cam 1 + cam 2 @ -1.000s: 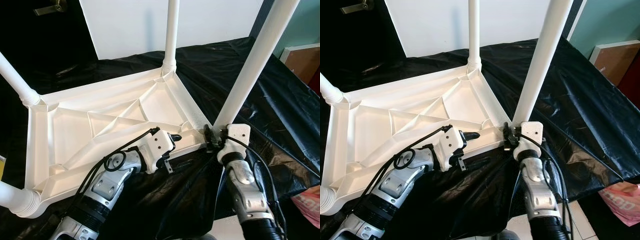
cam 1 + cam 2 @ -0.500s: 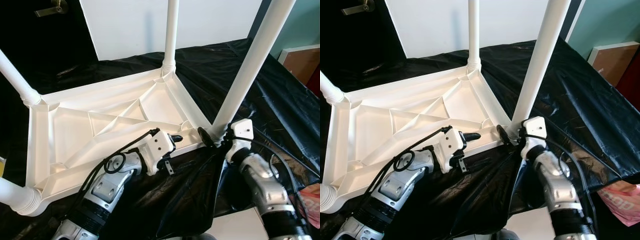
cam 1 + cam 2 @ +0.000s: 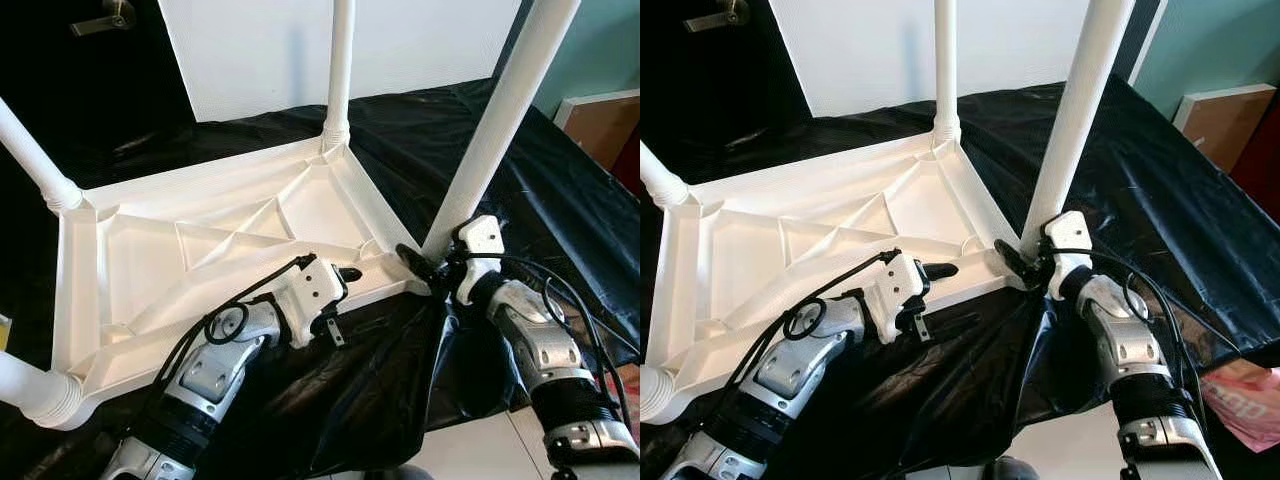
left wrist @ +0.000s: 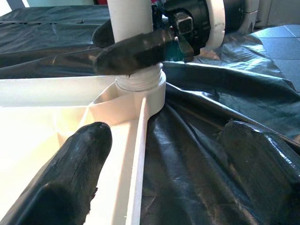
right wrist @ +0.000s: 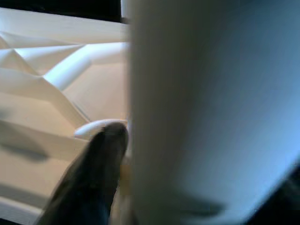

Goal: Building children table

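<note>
Lying upside down on a black plastic sheet [image 3: 500, 120], white children's table [image 3: 200, 240], right gripper [image 3: 1025, 262] clamped round the near-right leg [image 3: 490, 130] at its base, left gripper [image 3: 345, 290] spread open astride the near rim, white wall [image 3: 260, 50] behind, teal wall [image 3: 600, 45] far right.

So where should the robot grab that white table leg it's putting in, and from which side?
Probably low down, just above the ribbed collar where the near-right leg meets the upturned tabletop. The right gripper is there, fingers around the round post from the table's outer corner. Gripping near the socket suits twisting the tall leg; the left gripper spans the rim.
</note>
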You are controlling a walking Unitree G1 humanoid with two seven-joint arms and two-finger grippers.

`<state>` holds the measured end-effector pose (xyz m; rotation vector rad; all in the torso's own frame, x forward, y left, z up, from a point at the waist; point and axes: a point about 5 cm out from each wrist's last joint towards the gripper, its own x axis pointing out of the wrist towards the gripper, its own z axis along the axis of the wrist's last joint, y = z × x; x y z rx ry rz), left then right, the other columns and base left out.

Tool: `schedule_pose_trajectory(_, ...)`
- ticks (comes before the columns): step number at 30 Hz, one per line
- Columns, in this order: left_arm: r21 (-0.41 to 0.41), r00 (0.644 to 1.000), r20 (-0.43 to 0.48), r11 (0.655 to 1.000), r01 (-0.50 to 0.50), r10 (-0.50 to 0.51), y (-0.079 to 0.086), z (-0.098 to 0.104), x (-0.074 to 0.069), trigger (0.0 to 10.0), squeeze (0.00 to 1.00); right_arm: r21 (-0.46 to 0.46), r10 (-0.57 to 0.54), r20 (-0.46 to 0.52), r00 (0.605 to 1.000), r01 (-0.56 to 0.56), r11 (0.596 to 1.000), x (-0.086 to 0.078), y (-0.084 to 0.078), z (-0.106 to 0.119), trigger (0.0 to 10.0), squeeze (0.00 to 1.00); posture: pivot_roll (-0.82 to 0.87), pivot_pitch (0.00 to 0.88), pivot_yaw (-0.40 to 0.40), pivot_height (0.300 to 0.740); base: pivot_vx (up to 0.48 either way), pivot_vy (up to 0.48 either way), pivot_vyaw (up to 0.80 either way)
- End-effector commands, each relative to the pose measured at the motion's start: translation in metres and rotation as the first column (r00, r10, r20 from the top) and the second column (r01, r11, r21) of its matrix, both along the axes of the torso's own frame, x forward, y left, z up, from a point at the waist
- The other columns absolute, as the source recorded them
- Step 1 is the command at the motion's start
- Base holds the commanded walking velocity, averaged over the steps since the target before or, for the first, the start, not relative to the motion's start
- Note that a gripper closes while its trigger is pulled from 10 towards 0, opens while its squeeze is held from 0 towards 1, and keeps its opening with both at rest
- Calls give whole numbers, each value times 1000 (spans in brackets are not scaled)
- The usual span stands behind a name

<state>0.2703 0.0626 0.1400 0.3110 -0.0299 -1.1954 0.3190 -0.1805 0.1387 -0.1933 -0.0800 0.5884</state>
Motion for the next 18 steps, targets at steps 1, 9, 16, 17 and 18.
schedule_pose_trajectory(1, 13, 1000, -9, 1000, 19, -18, 2, 0, -2, 10000, 0, -19, 26, -28, 999, -26, 999, -1, -1, -7, 0, 0, 20, 97, -30, 740, 0, 0, 0)
schedule_pose_trajectory(9, 11, 1000, -13, 1000, 16, -16, 1, -1, -3, 10000, 0, -9, 11, -54, 999, -11, 1000, -5, -6, -14, 0, 0, 12, 103, -29, 740, 0, 0, 0)
schedule_pose_trajectory(16, 9, 1000, -19, 1000, 22, -22, 0, -2, -3, 10000, 0, 18, -71, -62, 996, 73, 997, -8, -8, -19, 10000, 0, 0, 106, -27, 740, 0, 0, 0)
schedule_pose_trajectory(17, 8, 1000, -20, 1000, 24, -24, -1, -2, -4, 10000, 0, 17, -111, -58, 992, 112, 994, -9, -7, -20, 10000, 0, -4, 107, -25, 740, 0, 0, 0)
schedule_pose_trajectory(18, 8, 1000, -20, 1000, 24, -24, -1, -2, -4, 10000, 0, 17, -111, -58, 992, 112, 994, -9, -7, -20, 10000, 0, -4, 107, -25, 740, 0, 0, 0)
